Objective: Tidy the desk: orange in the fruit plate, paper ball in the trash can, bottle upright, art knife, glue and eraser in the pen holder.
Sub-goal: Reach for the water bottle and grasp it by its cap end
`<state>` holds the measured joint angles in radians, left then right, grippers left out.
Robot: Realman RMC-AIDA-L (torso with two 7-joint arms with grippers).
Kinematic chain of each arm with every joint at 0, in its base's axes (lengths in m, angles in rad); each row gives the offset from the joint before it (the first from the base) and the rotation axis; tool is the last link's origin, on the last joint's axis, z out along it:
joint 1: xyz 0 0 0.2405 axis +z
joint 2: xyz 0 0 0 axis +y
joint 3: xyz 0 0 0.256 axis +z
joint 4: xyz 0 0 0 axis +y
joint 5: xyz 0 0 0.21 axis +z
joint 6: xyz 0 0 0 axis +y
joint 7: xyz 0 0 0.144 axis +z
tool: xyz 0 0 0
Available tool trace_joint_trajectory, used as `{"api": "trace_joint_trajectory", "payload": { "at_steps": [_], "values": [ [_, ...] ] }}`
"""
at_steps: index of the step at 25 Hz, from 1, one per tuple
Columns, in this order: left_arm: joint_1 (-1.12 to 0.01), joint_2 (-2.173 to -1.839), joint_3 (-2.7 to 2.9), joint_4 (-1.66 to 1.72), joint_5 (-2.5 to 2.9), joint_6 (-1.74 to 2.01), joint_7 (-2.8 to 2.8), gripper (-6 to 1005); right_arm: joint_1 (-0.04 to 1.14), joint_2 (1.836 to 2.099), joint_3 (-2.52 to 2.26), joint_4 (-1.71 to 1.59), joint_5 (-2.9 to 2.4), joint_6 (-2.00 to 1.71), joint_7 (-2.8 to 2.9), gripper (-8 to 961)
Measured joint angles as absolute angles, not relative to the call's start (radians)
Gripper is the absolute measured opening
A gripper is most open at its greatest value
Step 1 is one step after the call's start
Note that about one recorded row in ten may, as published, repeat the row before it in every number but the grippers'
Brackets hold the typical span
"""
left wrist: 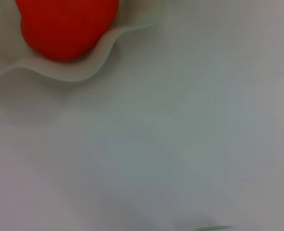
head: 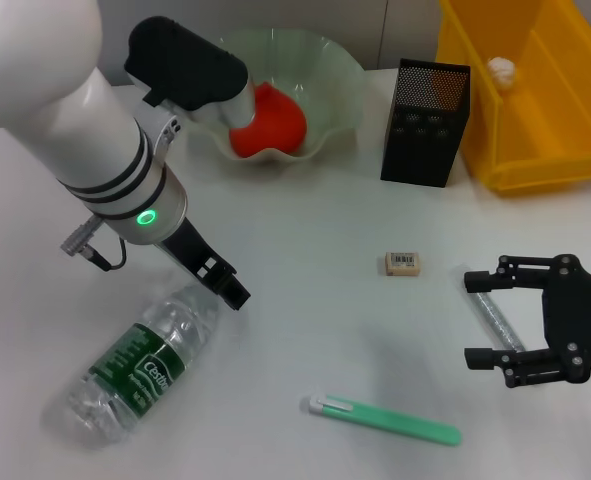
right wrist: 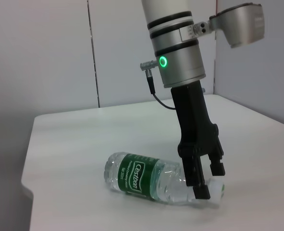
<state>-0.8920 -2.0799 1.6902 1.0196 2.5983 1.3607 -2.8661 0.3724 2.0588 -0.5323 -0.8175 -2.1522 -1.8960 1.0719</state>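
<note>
The bottle (head: 140,365) lies on its side on the desk (head: 305,300), also seen as bottle (right wrist: 146,178). My left gripper (head: 230,288) is down at its cap end, open, with a finger (right wrist: 201,185) on the near side of the neck and the other behind. The orange (head: 272,122) sits in the fruit plate (head: 340,75). A paper ball (head: 502,70) lies in the trash can (head: 535,150). The eraser (head: 403,263) and the green art knife (head: 385,420) lie on the desk. My right gripper (head: 472,320) is open over the glue (head: 495,318). The pen holder (head: 425,125) stands upright.
The left wrist view shows the orange (left wrist: 67,26), the fruit plate's wavy rim (left wrist: 108,53) and bare desk. The pen holder stands between the fruit plate and the trash can at the back. The desk's edge shows beyond the bottle in the right wrist view.
</note>
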Motion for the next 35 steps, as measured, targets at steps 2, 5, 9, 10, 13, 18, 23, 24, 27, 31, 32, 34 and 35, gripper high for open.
{"api": "trace_joint_trajectory", "payload": {
  "at_steps": [2,5,9,10,13,18,23,24,27,31,32,34,35],
  "values": [
    [-0.891,-2.08,1.696,1.012,2.598,1.35,-2.863,849,0.377,2.058,-0.532,-0.809,-2.152,-1.896,1.068,794],
    [-0.892,-2.08,1.711,1.005,2.597,1.331,-2.858,849,0.38,2.058,-0.532,-0.8,-2.153,-1.895,1.062,794],
    [-0.891,-2.08,1.729,0.996,2.597,1.311,-2.855,849,0.38,2.059,-0.532,-0.798,-2.154,-1.893,1.06,794],
    [-0.891,-2.08,1.731,0.991,2.597,1.307,-2.854,849,0.38,2.059,-0.532,-0.797,-2.155,-1.892,1.06,794],
    [-0.896,-2.08,1.734,0.965,2.592,1.298,-2.846,849,0.381,2.059,-0.532,-0.79,-2.155,-1.886,1.059,794],
    [-0.899,-2.08,1.736,0.958,2.58,1.297,-2.831,848,0.382,2.06,-0.532,-0.789,-2.155,-1.88,1.059,794],
    [-0.896,-2.08,1.725,0.957,2.526,1.284,-2.796,848,0.382,2.062,-0.532,-0.785,-2.155,-1.877,1.058,794],
    [-0.896,-2.08,1.725,0.957,2.526,1.284,-2.796,848,0.382,2.062,-0.532,-0.785,-2.155,-1.877,1.058,793],
    [-0.896,-2.08,1.728,0.956,2.522,1.284,-2.783,848,0.382,2.062,-0.532,-0.782,-2.155,-1.875,1.058,792],
    [-0.897,-2.08,1.732,0.954,2.52,1.288,-2.779,726,0.382,2.062,-0.532,-0.779,-2.155,-1.873,1.058,792],
    [-0.898,-2.08,1.732,0.954,2.52,1.29,-2.779,686,0.382,2.062,-0.532,-0.779,-2.154,-1.873,1.058,792],
    [-0.898,-2.08,1.732,0.954,2.521,1.295,-2.779,579,0.382,2.062,-0.532,-0.779,-2.154,-1.873,1.058,792],
    [-0.898,-2.08,1.732,0.953,2.522,1.297,-2.779,512,0.382,2.062,-0.532,-0.779,-2.154,-1.873,1.058,792]
  ]
}}
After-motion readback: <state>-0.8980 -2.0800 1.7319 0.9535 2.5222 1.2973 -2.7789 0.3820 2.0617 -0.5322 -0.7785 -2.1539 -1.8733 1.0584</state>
